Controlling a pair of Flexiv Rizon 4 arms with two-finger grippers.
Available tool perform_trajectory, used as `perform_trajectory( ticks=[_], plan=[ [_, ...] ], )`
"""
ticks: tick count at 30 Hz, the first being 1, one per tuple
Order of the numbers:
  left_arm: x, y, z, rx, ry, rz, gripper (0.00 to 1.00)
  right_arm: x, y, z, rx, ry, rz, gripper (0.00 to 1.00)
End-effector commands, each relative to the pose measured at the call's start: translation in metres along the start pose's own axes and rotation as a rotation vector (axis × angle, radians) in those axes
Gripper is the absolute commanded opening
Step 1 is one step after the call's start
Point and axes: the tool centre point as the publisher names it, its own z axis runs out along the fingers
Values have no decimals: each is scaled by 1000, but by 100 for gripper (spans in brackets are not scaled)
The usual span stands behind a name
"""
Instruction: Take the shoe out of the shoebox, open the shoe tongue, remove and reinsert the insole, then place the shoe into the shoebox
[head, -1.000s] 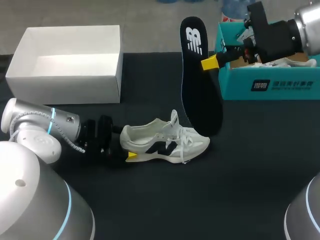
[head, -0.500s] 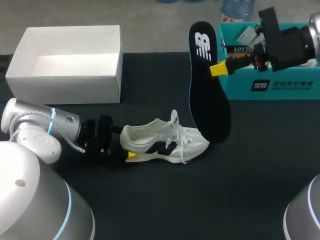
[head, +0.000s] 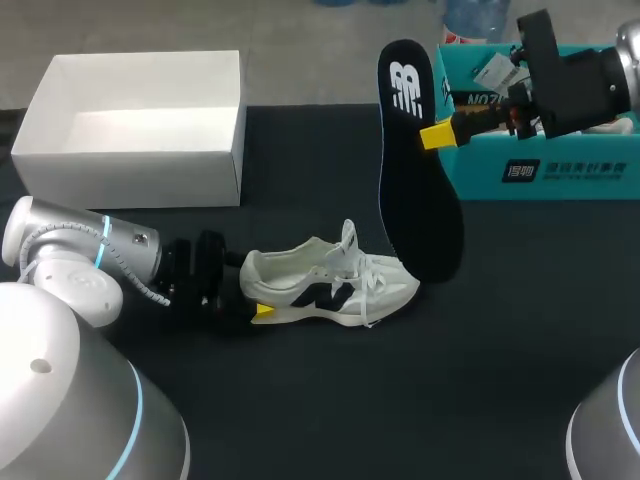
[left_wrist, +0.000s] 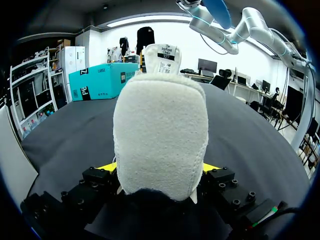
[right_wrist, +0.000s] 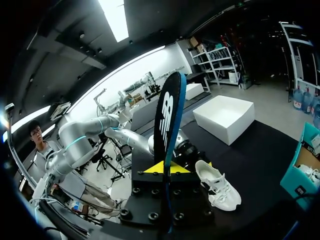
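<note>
Our white shoe (head: 330, 285) stands on the black table (head: 500, 350), its heel clamped between the fingers of our left gripper (head: 260, 306), while our right gripper (head: 437, 134) pinches the dark insole (head: 415, 180) upright just beyond the toe, beside the teal shoebox (head: 540, 170), with the white box (head: 135, 130) well apart.
</note>
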Motion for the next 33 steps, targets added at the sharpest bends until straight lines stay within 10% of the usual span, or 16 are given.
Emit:
perform_trajectory(
  ticks=[1,17,18,21,33],
  plan=[
    [0,1,1,-2,-1,0,0,-1,1,2,4,-1,2,0],
    [0,1,1,-2,-1,0,0,-1,1,2,4,-1,2,0],
    [0,1,1,-2,-1,0,8,-1,1,2,4,-1,2,0],
    [0,1,1,-2,-1,0,98,-1,1,2,4,-1,2,0],
    [-10,2,-6,-54,38,6,100,-1,1,2,4,-1,2,0]
  ],
)
